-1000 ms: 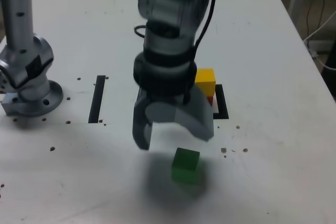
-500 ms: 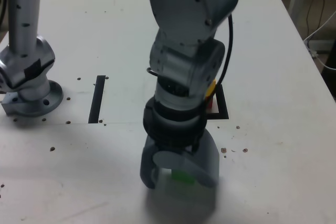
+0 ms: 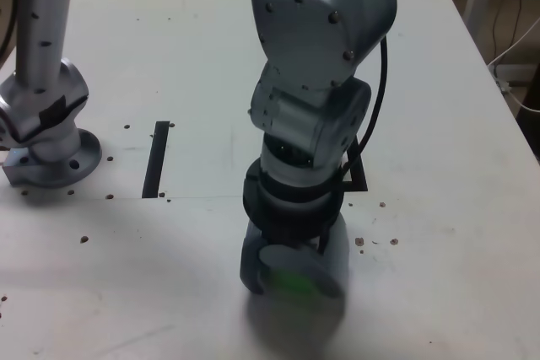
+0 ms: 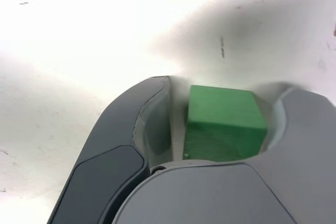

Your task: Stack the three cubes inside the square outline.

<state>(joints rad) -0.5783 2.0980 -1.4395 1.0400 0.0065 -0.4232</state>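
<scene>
Exterior view, claw: the claw (image 3: 293, 286) is down low over the worktop (image 3: 447, 292), its jaws parted around the green cube (image 3: 291, 282).
Exterior view, square outline: one corner of the square outline (image 3: 358, 181) shows past the arm (image 3: 308, 115), at about 1 o'clock from the claw, with 12 at the view's top. The rest is hidden, and so are the other two cubes.
Exterior view, black strip: the black strip (image 3: 156, 160) lies between 10 and 11 o'clock from the claw; it is no place for the cube.
Wrist view, green cube: it sits between the two fingers, flat on the worktop, with a gap to the dark finger (image 4: 152, 114). Whether the paler finger (image 4: 310, 124) touches it, I cannot tell.
Wrist view, grip: not a firm hold yet. Best to centre the cube, then close gently so both pads meet opposite faces squarely; a one-sided push could skid or twist it.
Wrist view, lift: once both sides bear, raise straight up before swinging towards 1 o'clock in the exterior view, high enough to clear whatever the arm hides.
</scene>
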